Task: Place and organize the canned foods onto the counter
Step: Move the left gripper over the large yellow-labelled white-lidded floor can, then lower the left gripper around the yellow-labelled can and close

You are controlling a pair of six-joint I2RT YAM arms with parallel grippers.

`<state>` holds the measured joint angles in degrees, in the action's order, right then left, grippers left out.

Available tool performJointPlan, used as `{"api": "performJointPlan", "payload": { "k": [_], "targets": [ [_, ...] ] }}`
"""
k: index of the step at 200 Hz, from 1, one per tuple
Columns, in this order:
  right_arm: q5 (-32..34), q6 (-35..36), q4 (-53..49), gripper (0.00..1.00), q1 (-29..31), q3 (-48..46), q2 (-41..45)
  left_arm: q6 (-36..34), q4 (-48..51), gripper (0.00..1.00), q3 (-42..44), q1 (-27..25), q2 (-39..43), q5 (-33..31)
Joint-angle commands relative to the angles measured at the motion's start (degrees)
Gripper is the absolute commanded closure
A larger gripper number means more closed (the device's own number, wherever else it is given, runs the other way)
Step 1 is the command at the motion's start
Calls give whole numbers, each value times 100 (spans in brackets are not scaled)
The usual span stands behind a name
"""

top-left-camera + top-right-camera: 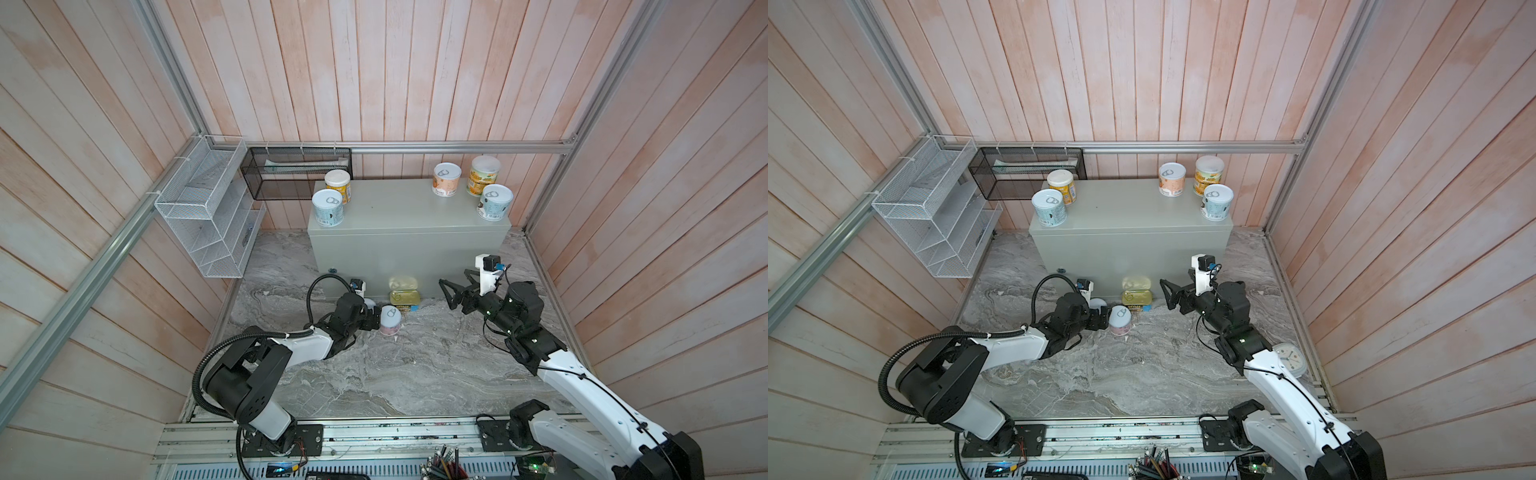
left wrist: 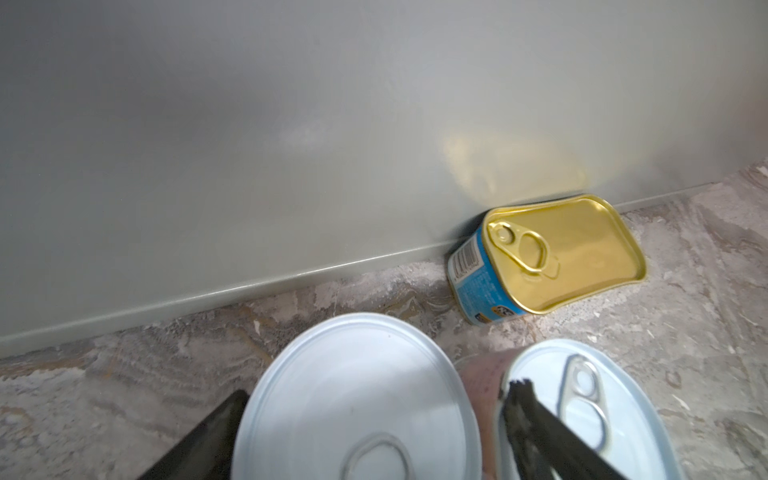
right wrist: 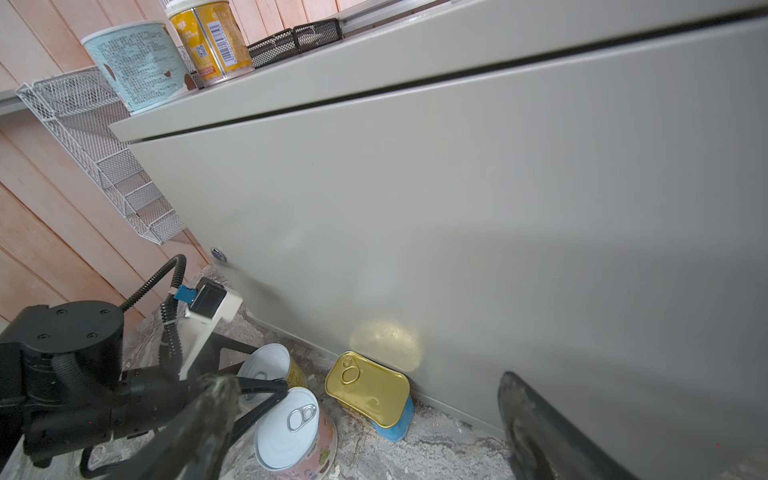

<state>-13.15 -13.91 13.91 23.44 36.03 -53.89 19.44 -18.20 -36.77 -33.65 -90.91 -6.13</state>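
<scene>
The left gripper [image 2: 378,390], jaws astride a silver-topped can [image 2: 332,374], grip unclear; a pink-labelled can [image 2: 582,407] and gold-topped tin [image 2: 569,253] stand alongside on the marble [image 1: 374,374] below the counter [image 1: 407,208]. Right gripper [image 1: 454,279] jaws released. Labels illegible.

Open along the middle of the flat top of the large light-grey metal box [image 1: 399,208]. Blocked at its 9 o'clock end by a pale blue round can [image 1: 328,208] and a yellow-labelled can [image 1: 337,185]; at 3 o'clock by an orange-labelled can [image 1: 446,179], a taller yellow can [image 1: 484,174] and a second pale blue can [image 1: 495,203]. Crowded on the grey-veined marble floor [image 1: 415,365] at the box front: gold-topped rectangular tin [image 1: 404,298] against the box, pink-labelled can [image 1: 390,320] at its 7 o'clock, silver-topped can [image 3: 266,362] just beside, straddled by the left gripper [image 2: 374,395]. Bare marble toward 6 o'clock.
</scene>
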Motion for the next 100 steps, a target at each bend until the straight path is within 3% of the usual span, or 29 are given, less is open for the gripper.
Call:
{"api": "performJointPlan", "payload": {
  "k": [1, 100],
  "targets": [
    [62, 55, -42, 3, 12, -34, 7, -100, 201, 6, -15, 16, -129, -10],
    [40, -33, -87, 3, 15, 31, -10, 182, 70, 0, 531, 16, 481, -159]
  ]
}}
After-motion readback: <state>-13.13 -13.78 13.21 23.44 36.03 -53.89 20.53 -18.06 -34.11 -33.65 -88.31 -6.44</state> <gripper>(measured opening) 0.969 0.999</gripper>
